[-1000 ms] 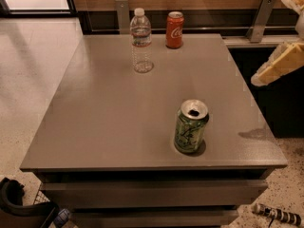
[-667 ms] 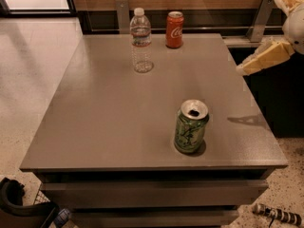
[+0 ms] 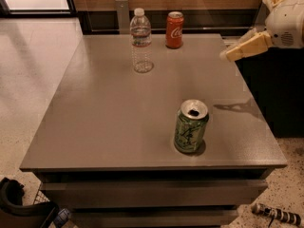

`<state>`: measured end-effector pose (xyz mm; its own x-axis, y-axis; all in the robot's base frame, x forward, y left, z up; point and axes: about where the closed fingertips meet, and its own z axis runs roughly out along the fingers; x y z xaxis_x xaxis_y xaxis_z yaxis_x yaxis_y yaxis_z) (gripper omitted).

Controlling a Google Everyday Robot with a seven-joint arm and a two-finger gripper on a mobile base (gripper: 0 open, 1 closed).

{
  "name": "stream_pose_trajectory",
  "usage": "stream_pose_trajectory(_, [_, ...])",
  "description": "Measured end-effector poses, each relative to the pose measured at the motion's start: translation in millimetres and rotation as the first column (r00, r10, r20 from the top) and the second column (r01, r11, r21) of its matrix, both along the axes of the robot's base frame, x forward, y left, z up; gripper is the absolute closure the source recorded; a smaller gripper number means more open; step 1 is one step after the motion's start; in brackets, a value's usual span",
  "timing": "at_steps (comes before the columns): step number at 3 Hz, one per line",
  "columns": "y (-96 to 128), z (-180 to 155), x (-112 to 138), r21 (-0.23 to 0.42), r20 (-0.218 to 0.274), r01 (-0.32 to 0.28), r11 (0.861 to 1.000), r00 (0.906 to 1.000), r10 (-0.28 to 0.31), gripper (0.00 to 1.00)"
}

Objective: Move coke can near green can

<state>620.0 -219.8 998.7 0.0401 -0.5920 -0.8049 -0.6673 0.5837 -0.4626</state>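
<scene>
The coke can [image 3: 174, 29] stands upright at the far edge of the grey table [image 3: 95, 118], right of centre. The green can [image 3: 190, 126] stands upright near the front right of the table, its dark mouth hole showing. My gripper [image 3: 228, 54] comes in from the right edge of the camera view, above the table's right side. It is well to the right of the coke can and holds nothing that I can see.
A clear plastic water bottle [image 3: 141, 41] stands left of the coke can. A dark cabinet [image 3: 278, 94] lies right of the table. A wood-panelled wall runs behind it. A black object [image 3: 19, 208] sits at the lower left on the floor.
My gripper has moved up and to the left, from beside the table's right edge toward the far right corner. The cans and the bottle have not moved.
</scene>
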Motion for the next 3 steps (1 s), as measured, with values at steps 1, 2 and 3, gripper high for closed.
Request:
stream_pose_trajectory(1, [7.7, -8.5, 47.6, 0.083, 0.01, -0.033, 0.996, 0.9994, 0.033, 0.0])
stream_pose_trajectory(2, [21.0, -27.0, 110.5, 0.191, -0.005, -0.057, 0.98, 0.9983, 0.059, 0.0])
stream_pose_trajectory(3, [39.9, -41.4, 171.6, 0.257, -0.05, -0.041, 0.966, 0.9972, 0.055, 0.0])
